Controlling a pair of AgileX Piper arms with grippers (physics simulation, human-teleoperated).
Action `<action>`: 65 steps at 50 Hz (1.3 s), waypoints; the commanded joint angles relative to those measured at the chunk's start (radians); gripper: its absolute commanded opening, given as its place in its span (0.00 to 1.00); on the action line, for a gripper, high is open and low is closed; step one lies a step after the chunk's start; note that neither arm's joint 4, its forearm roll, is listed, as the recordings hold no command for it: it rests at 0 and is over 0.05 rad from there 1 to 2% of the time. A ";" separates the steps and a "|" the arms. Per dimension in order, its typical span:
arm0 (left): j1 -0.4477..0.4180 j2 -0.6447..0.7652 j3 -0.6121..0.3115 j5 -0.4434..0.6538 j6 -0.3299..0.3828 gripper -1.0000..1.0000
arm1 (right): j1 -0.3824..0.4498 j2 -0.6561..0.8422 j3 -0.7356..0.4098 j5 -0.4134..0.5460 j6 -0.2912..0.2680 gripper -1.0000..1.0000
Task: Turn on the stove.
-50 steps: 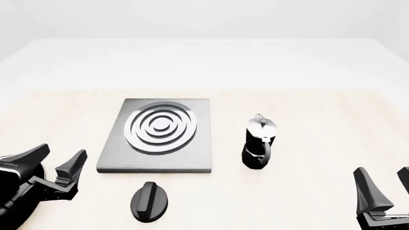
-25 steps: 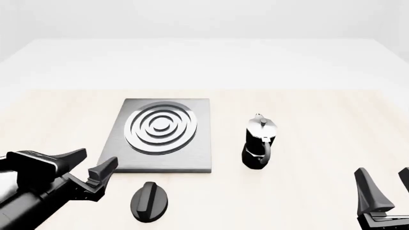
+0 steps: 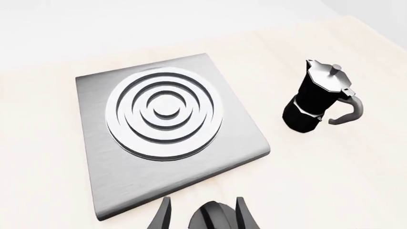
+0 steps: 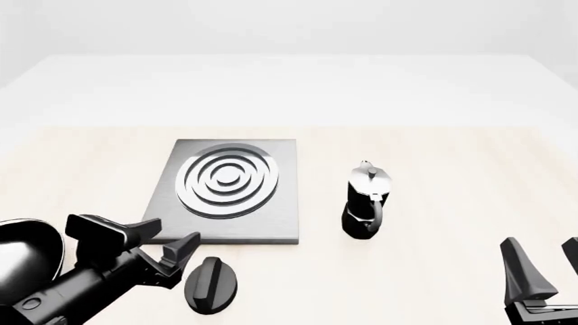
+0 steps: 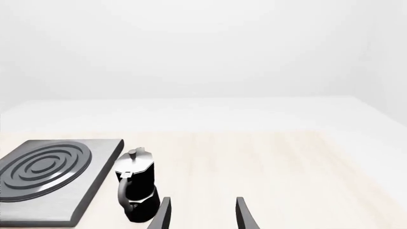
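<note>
The stove (image 4: pixel 226 193) lies mid-table, its black dial (image 4: pixel 210 284) just in front. You're on the approach: your left gripper (image 4: pixel 165 247), fingers spread, hangs beside the dial. Next, straddle the ridge, close, and twist. Your right gripper (image 4: pixel 540 264) sits spread, well apart.

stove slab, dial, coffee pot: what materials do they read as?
Stove: brushed grey metal, going by fine streaks; silver ringed burner. Dial: black with a dull sheen, probably plastic, though the render leaves it open. Coffee pot: glossy black body, silver lid and handle, likely metal.
</note>
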 commanded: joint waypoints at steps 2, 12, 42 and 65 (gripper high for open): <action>-0.040 0.111 0.005 -0.101 -0.023 1.00 | 0.002 0.006 0.000 -0.002 0.005 1.00; -0.050 0.197 0.016 -0.183 -0.038 1.00 | 0.004 0.017 0.000 -0.010 0.009 1.00; -0.079 0.468 0.006 -0.353 -0.138 1.00 | 0.006 0.037 0.001 -0.023 0.024 1.00; -0.098 0.632 -0.019 -0.421 -0.197 1.00 | 0.009 0.060 0.001 -0.040 0.036 1.00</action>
